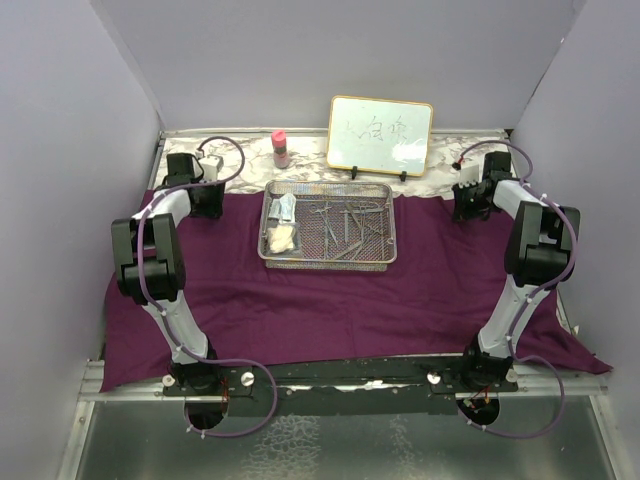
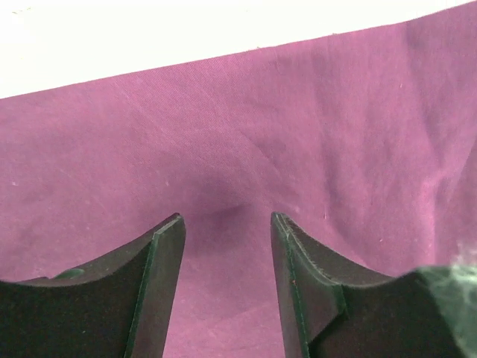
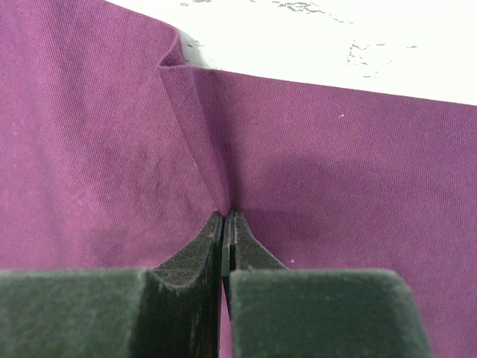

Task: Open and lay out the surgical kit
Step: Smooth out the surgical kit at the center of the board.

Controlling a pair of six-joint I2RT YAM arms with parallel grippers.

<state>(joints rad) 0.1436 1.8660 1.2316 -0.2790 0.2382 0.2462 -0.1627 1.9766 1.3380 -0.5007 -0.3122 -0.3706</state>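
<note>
The dark purple cloth wrap [image 1: 330,300] lies spread open over the table. The silver wire-mesh tray [image 1: 390,235] sits on its far middle, holding steel forceps and clamps [image 1: 345,222], gauze [image 1: 281,238] and small white packets [image 1: 283,208]. My left gripper [image 1: 207,203] is at the cloth's far left corner; in the left wrist view it [image 2: 227,220] is open and empty just above the cloth [image 2: 246,142]. My right gripper [image 1: 467,207] is at the far right edge; in the right wrist view it [image 3: 225,215] is shut, pinching a raised fold of the cloth [image 3: 197,142].
A framed whiteboard [image 1: 381,135] and a small pink-capped bottle [image 1: 281,148] stand behind the tray on the white table strip. Enclosure walls close in the left, right and back. The cloth's near edge ends at about the arms' base rail [image 1: 340,378].
</note>
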